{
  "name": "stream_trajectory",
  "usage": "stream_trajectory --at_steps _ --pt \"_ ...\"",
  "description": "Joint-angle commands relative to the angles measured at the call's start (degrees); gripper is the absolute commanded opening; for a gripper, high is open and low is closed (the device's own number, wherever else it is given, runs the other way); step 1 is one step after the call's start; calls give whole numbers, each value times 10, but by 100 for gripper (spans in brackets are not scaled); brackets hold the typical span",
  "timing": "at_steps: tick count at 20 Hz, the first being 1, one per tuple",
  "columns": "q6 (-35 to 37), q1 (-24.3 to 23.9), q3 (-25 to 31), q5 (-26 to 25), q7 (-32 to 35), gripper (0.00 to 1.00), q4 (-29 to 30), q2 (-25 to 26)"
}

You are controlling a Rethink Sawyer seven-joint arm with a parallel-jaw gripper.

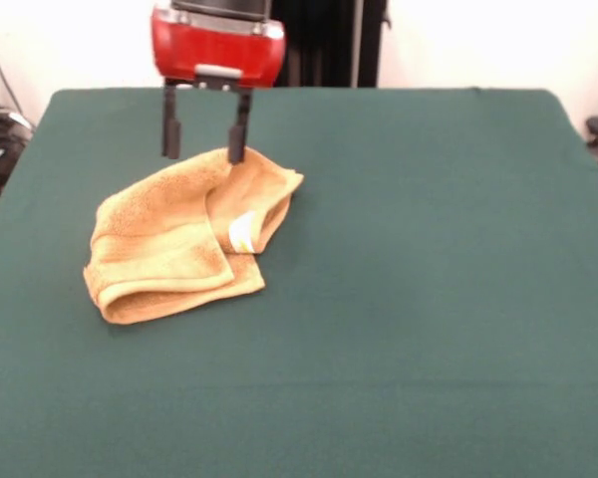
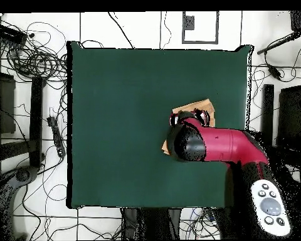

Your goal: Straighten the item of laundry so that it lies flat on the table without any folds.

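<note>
Broadly, the table (image 1: 429, 299) is a large rectangle covered in smooth, matte dark green cloth, and it takes up nearly the whole front view; from overhead its straight edges show, with tangled cables (image 2: 34, 59) lying on the pale floor around it.

Next in size is the arm (image 2: 225, 145), glossy red with a rounded black joint, reaching over the table from one side in the overhead view and covering most of what lies beneath it.

On the table, left of centre in the front view and somewhat toward the far edge, lies the item of laundry (image 1: 164, 244), an orange-tan towel with a nubbly terry pile. It is not flat: it is folded over on itself into a soft, lumpy bundle, with a rolled, doubled edge along its near-left side and a flap turned over on the right. A small white label (image 1: 241, 232) shows in the crease of that flap.

The gripper (image 1: 204, 134) hangs from a shiny red housing above the towel's far edge. Its two slim black fingers (image 1: 170, 127) stand well apart, holding nothing; in the front view, the tip of the one on the right appears to meet the towel's far edge, while the one on the left shows against bare green cloth just beyond it.
</note>
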Motion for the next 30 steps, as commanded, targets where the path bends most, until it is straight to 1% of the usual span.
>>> stream_trajectory --at_steps 1,8,13,22,30 --pt "-66 48 -29 29 167 100 69 64" --pt "-119 76 -60 46 168 100 65 98" --pt "-139 84 -72 58 159 100 65 111" --pt "-147 88 -77 79 143 100 70 112" --pt "-129 98 -84 95 137 100 70 107"
